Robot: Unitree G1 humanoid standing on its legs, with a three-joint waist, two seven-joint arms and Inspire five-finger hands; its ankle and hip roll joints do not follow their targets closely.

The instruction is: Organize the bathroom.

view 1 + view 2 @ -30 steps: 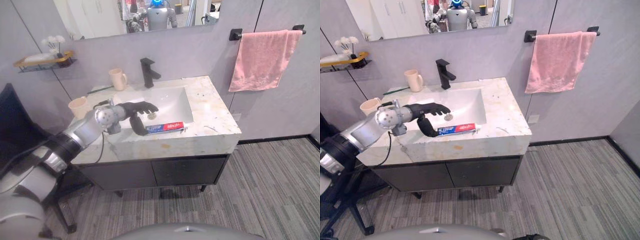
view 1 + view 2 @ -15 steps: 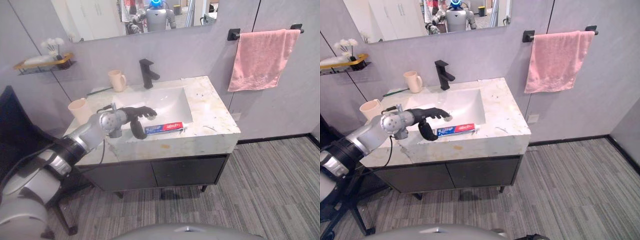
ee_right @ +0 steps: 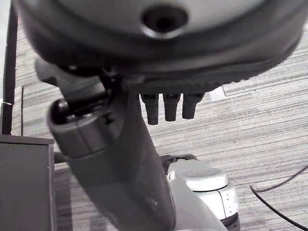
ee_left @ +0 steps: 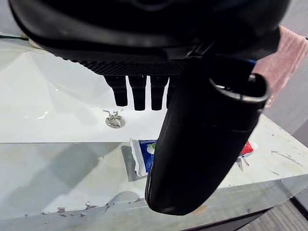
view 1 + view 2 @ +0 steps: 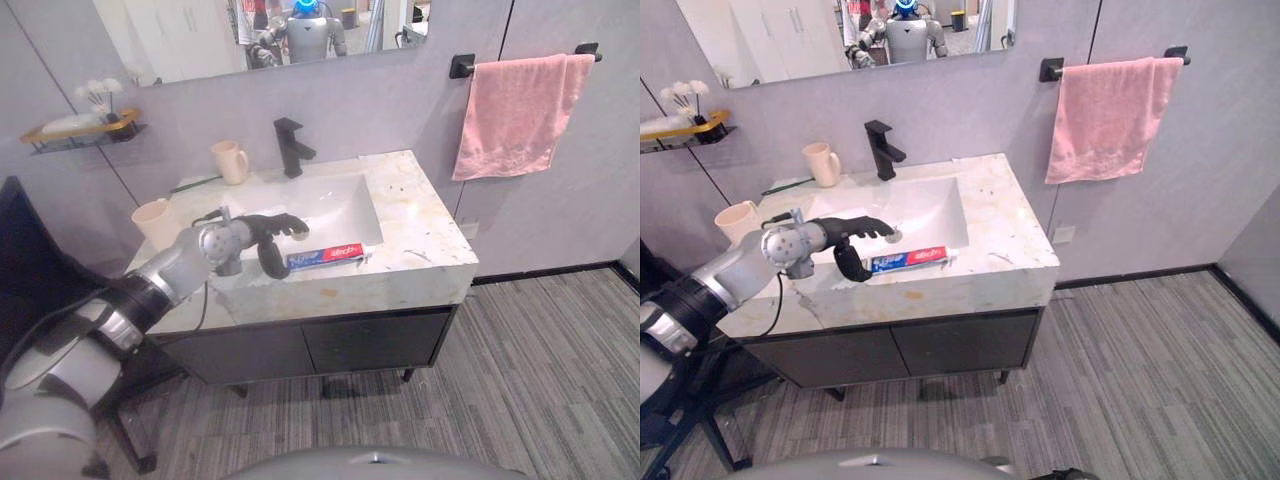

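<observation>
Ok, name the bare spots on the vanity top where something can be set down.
Free: the counter right of the basin, up to the wall. Crowded: the front lip, where the toothpaste tube lies beside the open left hand; two cups stand left of the basin.

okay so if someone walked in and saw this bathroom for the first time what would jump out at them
Probably the pink towel hanging on the wall bar to the right of the vanity, the brightest thing there. Next, the robot's left hand reaching over the sink's front edge, fingers straight and thumb down, right beside the toothpaste tube lying flat on the front rim of the counter.
</observation>
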